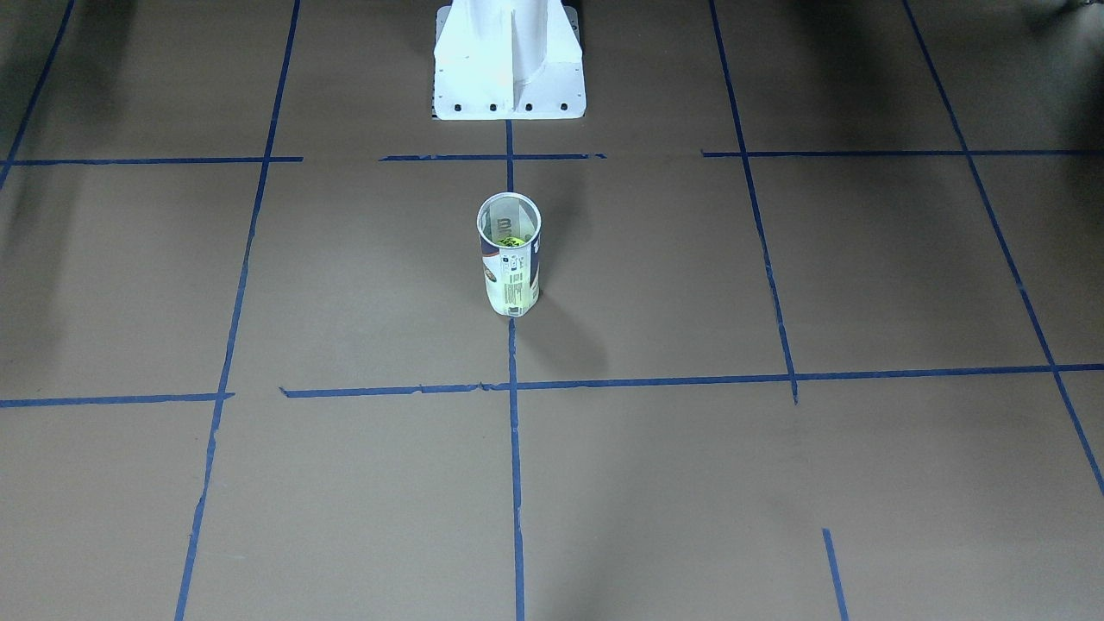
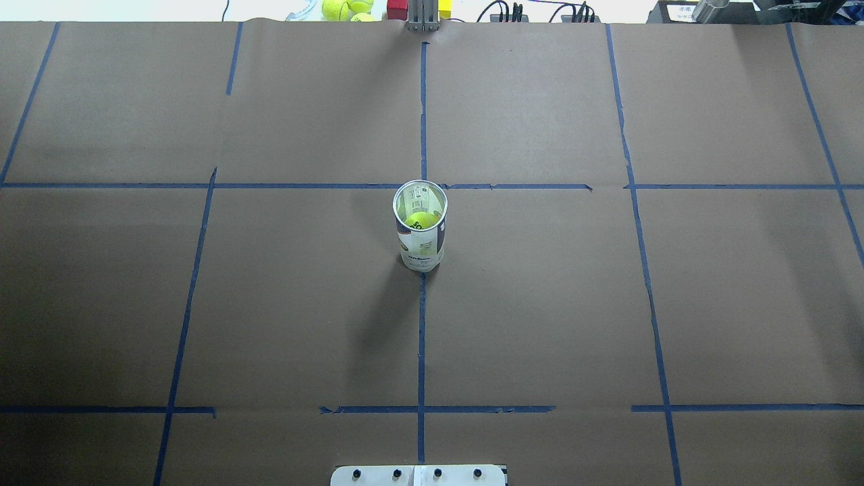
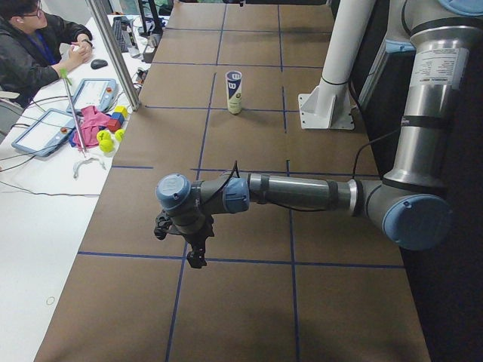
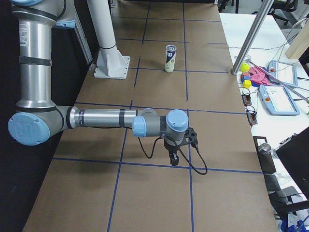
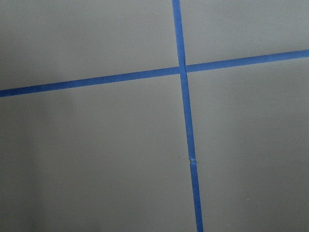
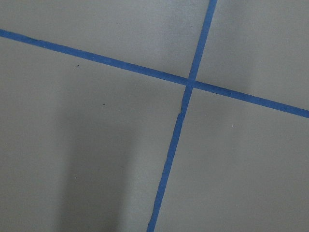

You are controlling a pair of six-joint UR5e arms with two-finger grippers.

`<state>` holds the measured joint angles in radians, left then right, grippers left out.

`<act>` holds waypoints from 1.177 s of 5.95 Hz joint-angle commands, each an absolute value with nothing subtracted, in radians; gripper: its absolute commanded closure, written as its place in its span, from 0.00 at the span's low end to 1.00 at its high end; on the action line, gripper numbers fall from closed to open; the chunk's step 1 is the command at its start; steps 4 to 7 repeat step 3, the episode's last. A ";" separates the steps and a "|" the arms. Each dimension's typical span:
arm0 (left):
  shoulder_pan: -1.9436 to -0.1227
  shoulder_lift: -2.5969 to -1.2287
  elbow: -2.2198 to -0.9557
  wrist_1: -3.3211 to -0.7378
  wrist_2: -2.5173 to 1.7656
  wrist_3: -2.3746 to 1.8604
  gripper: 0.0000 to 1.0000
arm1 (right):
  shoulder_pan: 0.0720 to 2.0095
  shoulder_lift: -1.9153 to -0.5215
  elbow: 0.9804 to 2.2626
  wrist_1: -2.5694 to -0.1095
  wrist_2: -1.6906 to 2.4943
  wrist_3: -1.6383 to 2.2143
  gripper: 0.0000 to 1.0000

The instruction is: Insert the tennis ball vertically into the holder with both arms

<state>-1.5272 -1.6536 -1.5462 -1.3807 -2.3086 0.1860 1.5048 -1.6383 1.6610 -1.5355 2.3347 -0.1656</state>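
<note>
Tennis ball (image 2: 420, 221) already sits in the upright holder (image 2: 420, 243) at mid-frame of the overhead view, long axis vertical, with left gripper (image 3: 196, 258) and right gripper (image 4: 174, 161) both well apart and about equally far, both open.

The brown-papered bench (image 2: 540, 304) is gridded with blue tape (image 2: 421, 337); a white pedestal (image 1: 509, 60) is mounted at one edge; a person (image 3: 30, 47) is seated alongside.
</note>
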 commanded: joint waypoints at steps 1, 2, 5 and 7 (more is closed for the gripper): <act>-1.526 -1.654 -1.546 -1.381 -2.310 0.186 0.00 | 1.505 -1.638 1.661 -1.536 2.335 -0.164 0.00; -1.526 -1.654 -1.548 -1.381 -2.310 0.186 0.00 | 1.505 -1.638 1.660 -1.528 2.336 -0.164 0.00; -1.526 -1.649 -1.548 -1.381 -2.310 0.186 0.00 | 1.505 -1.644 1.660 -1.523 2.336 -0.164 0.00; -1.526 -1.649 -1.548 -1.381 -2.310 0.186 0.00 | 1.505 -1.644 1.660 -1.523 2.336 -0.164 0.00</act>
